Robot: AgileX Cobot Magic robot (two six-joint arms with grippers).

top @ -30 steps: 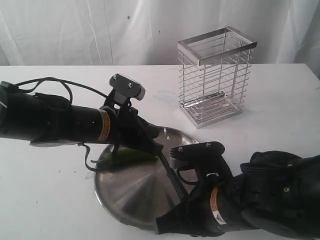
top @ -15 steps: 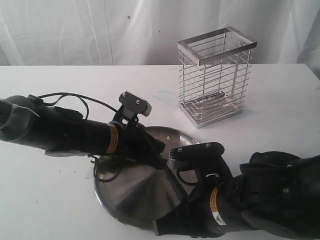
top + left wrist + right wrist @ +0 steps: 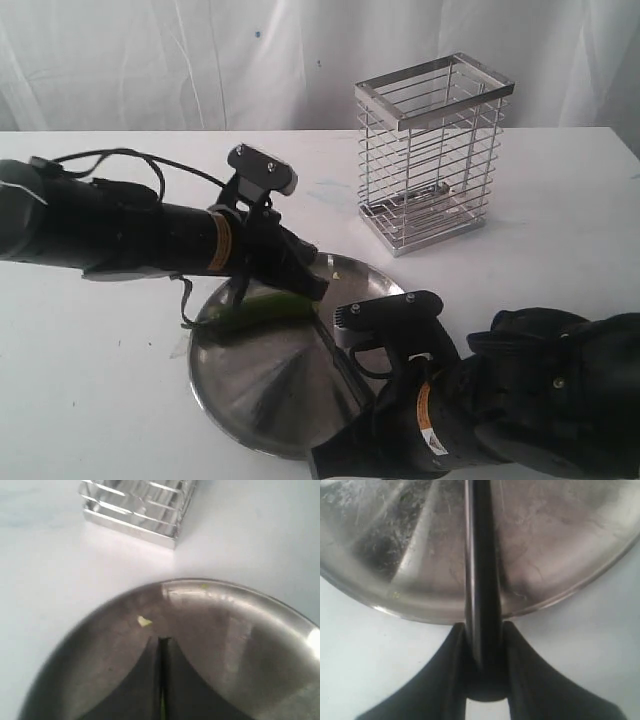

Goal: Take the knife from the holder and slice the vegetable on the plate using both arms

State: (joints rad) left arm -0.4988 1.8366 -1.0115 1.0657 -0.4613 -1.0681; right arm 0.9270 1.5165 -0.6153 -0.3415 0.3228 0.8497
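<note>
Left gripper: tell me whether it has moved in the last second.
Yes. The left gripper dipped lower half a second ago, then rose back to about where it started, over the far side of the plate.

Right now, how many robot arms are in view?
2. The left arm extends from the left, end effector shut over the vegetable on the plate; the right arm, lower right, grips the knife.

Green chili (image 3: 268, 309) on plate (image 3: 262, 385), knife (image 3: 481, 555) perhaps touching
</note>
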